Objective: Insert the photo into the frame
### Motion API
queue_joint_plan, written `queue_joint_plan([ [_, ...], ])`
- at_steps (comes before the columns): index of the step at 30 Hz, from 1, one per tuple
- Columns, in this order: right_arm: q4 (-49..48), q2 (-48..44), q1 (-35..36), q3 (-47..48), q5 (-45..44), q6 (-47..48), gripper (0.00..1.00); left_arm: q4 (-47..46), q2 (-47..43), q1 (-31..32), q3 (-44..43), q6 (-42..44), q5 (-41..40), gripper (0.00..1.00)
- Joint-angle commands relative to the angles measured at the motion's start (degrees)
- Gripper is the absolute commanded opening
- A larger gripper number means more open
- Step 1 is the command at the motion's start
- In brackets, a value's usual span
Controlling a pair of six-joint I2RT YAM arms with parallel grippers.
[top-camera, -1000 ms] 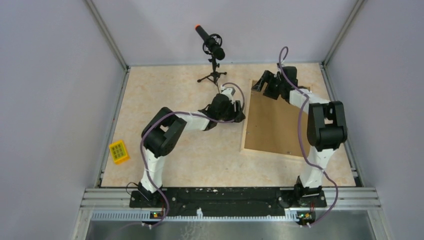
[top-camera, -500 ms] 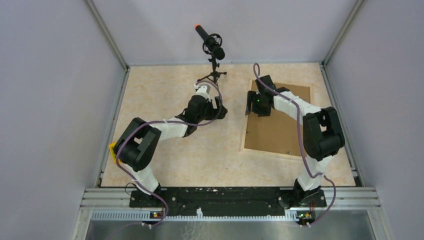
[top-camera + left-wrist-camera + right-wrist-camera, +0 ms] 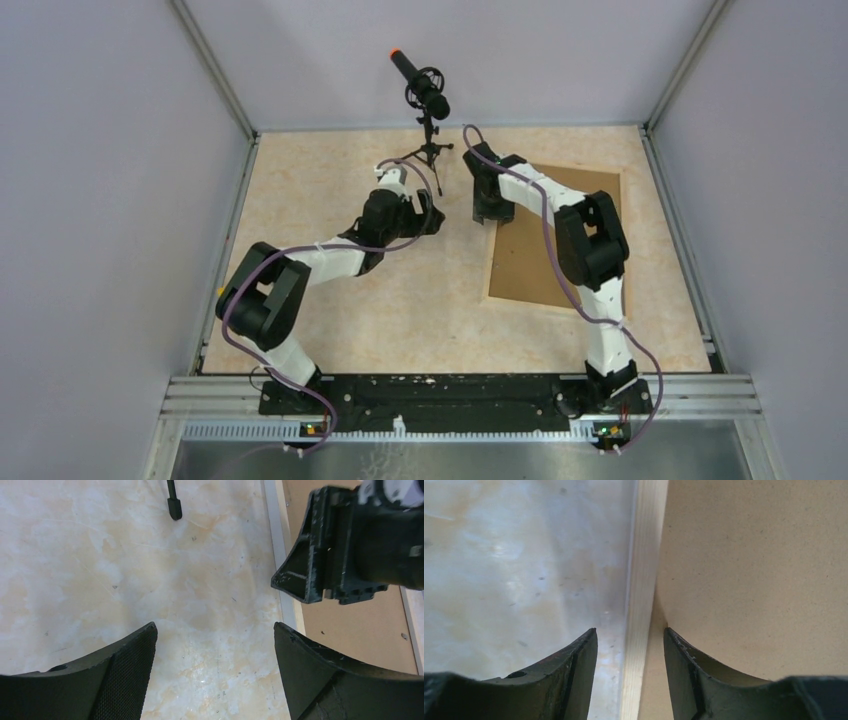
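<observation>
The frame lies flat on the right half of the table, its narrow pale wood border around a plain brown board. The photo is out of view. My right gripper is at the frame's left rail near the far corner. In the right wrist view its jaws straddle the rail, one finger over the table and one over the board, with a gap on both sides. My left gripper stands open over bare tabletop just left of the frame, nothing between its fingers.
A black microphone on a small tripod stands at the back centre, and one tripod foot is close to the left gripper. A yellow object peeks out by the left wall behind the left arm. Enclosure walls bound the table.
The left gripper has drawn back left from the frame's edge and opened wide. The right gripper has swung from the frame's far edge to its left rail, with its jaws narrowing.
</observation>
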State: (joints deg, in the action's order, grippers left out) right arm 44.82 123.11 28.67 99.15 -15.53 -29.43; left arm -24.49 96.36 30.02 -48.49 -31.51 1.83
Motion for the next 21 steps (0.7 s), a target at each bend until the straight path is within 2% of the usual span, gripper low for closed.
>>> queue_joint_plan([
  [1, 4.35, 2.92, -0.01, 3.55, -6.40, -0.89, 0.48, -3.59, -2.76, -1.10, 1.02, 0.43, -0.15, 0.90],
  [3, 2.97, 3.29, -0.01, 3.02, -5.98, -0.39, 0.43, -3.73, -2.79, -1.39, 1.06, 0.32, 0.20, 0.90],
  [5, 1.52, 3.77, -0.01, 3.06, -5.00, 1.28, 0.34, -3.72, -2.71, -1.57, 1.16, 0.26, 0.33, 0.90],
  [7, 0.82, 4.58, 0.03, 3.65, -3.68, 3.98, 0.19, -3.98, -2.71, -1.86, 1.28, 0.09, 0.60, 0.90],
  [9, -0.02, 4.84, -0.01, 3.32, -2.59, 7.21, 0.00, -4.19, -2.71, -2.14, 1.45, -0.12, 0.99, 0.90],
  [13, 2.43, 3.63, -0.01, 2.81, -2.45, 15.61, 0.00, -4.16, -2.65, -2.64, 1.40, -0.22, 1.42, 0.90],
  [21, -6.95, -12.82, -0.02, -16.34, 1.63, 36.07, 0.00, -4.08, -1.91, -3.17, 0.98, -0.66, 2.90, 0.90],
])
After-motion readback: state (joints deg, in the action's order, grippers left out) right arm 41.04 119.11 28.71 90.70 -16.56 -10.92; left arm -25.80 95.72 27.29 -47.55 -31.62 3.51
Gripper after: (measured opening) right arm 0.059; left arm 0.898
